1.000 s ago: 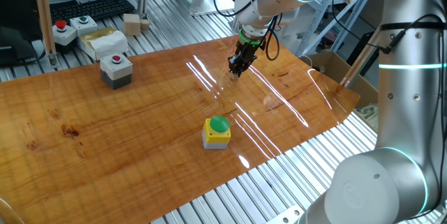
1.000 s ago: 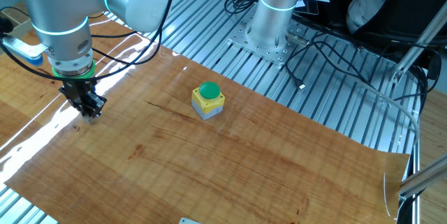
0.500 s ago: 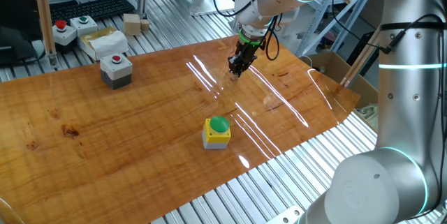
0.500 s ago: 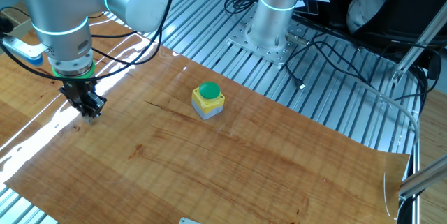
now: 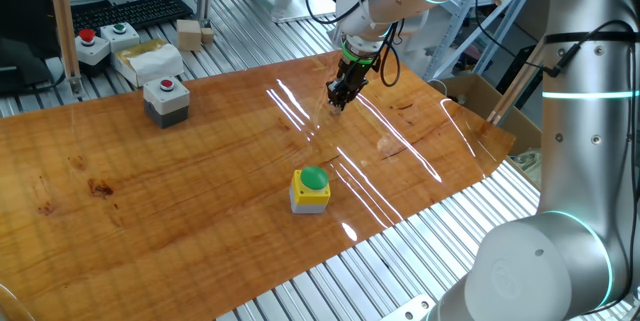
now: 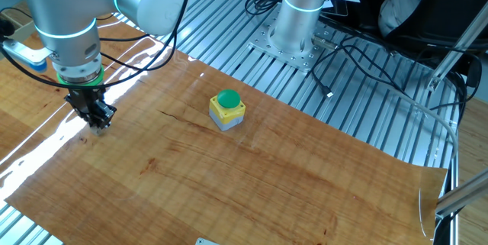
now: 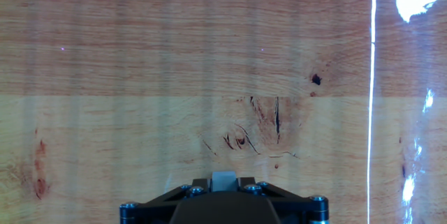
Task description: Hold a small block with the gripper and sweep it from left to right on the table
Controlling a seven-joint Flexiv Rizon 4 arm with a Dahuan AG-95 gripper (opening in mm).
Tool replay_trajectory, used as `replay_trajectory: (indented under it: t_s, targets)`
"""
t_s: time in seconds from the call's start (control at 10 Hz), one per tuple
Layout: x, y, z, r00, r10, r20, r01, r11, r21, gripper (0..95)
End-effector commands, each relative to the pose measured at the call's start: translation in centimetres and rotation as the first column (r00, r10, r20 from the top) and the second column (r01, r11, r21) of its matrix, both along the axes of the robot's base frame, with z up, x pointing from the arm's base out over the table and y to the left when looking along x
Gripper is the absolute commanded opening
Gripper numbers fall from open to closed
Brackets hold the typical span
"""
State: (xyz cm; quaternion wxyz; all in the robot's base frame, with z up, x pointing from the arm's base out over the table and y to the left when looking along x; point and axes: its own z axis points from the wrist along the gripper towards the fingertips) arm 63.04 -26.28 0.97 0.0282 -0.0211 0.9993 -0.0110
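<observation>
My black gripper (image 5: 338, 101) with its green ring hangs just above the orange-brown table (image 5: 200, 191) near its far right part. In the other fixed view the gripper (image 6: 99, 125) is just above the board at the left. In the hand view the small block (image 7: 224, 180) shows as a greyish-beige cube pinched between the two black fingers (image 7: 194, 190), just above the wood. The gripper is shut on it. The block is too small to make out in the fixed views.
A yellow-and-grey box with a green button (image 5: 311, 189) sits on the board in front of the gripper, also seen in the other fixed view (image 6: 226, 109). A grey box with a red button (image 5: 166, 99) stands far left. Glare streaks (image 7: 371, 91) cross the board. Silver slats surround it.
</observation>
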Motion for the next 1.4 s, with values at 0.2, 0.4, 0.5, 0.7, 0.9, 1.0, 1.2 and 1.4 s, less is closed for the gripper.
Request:
replay_trajectory:
  t_s: [0.2, 0.4, 0.5, 0.7, 0.9, 1.0, 1.2, 1.4]
  targets:
    - [-0.4, 2.6, 0.7, 0.997, -0.079, -0.003, 0.079, 0.997, -0.011, 0.0]
    - [-0.4, 2.6, 0.4, 0.996, -0.085, -0.002, 0.085, 0.996, -0.01, 0.0]
    - [-0.4, 2.7, 0.3, 0.996, -0.086, -0.002, 0.086, 0.996, -0.01, 0.0]
    - [-0.4, 2.8, 0.2, 0.996, -0.091, -0.001, 0.091, 0.996, -0.011, 0.0]
    - [-0.4, 2.9, 0.2, 0.995, -0.096, 0.0, 0.096, 0.995, -0.011, 0.0]
    - [-0.4, 3.1, 0.1, 0.995, -0.103, 0.001, 0.103, 0.995, -0.014, 0.0]
    - [-0.3, 3.5, 0.0, 0.993, -0.117, 0.001, 0.117, 0.993, -0.013, 0.0]
    - [-0.3, 3.9, -0.1, 0.991, -0.13, 0.002, 0.13, 0.991, -0.013, 0.0]
